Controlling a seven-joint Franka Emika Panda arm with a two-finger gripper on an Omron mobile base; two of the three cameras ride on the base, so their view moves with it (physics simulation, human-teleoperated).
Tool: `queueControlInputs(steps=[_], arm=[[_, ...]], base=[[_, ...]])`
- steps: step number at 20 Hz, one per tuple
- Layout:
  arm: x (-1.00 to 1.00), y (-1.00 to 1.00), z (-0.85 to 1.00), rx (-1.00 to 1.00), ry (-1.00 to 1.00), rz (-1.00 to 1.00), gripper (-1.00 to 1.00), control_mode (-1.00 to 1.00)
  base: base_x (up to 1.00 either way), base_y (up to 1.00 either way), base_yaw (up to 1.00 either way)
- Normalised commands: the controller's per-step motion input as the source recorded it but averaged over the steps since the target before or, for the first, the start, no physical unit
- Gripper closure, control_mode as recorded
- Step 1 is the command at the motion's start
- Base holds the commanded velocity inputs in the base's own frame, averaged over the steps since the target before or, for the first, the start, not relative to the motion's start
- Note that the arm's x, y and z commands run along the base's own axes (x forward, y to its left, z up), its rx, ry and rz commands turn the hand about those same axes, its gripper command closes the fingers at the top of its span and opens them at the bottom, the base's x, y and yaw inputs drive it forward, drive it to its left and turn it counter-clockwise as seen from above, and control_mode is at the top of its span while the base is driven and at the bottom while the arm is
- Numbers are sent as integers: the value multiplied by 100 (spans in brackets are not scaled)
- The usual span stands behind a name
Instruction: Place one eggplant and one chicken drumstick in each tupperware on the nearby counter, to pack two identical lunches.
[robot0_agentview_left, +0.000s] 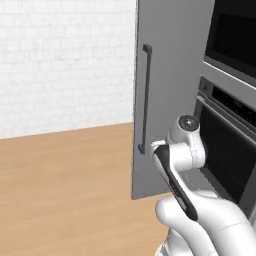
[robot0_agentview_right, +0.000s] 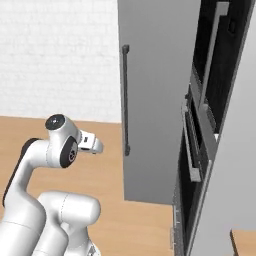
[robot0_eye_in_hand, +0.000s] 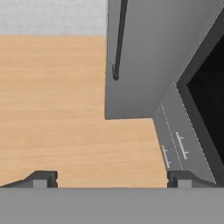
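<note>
Claw (robot0_eye_in_hand: 112, 178) gapes empty beside grey cabinet (robot0_eye_in_hand: 148, 52).

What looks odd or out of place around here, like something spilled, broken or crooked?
Nothing stands out. The tall grey cabinet panel stands straight, its slim dark handle upright and whole, and the dark built-in ovens beside it look intact. The wooden floor shows no spill or debris. The tool is open and holds nothing.

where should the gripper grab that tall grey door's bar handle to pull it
Take the bar handle at mid-length, coming head-on from the room side. The bar is slim and vertical, standing off the tall grey door, so the open gripper should turn its fingers to close across the bar's width.
</note>
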Motion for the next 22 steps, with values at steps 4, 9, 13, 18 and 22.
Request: queueControlInputs(steps=[4, 9, 13, 18, 22], arm=[[0, 0, 0, 0, 0, 0, -100, 100], [0, 0, 0, 0, 0, 0, -100, 100], [0, 0, 0, 0, 0, 0, -100, 100], [0, 0, 0, 0, 0, 0, -100, 100], [0, 0, 0, 0, 0, 0, -100, 100]], base=[[100, 96, 9], [100, 100, 5], [100, 100, -2], [62, 66, -61], [0, 29, -93]])
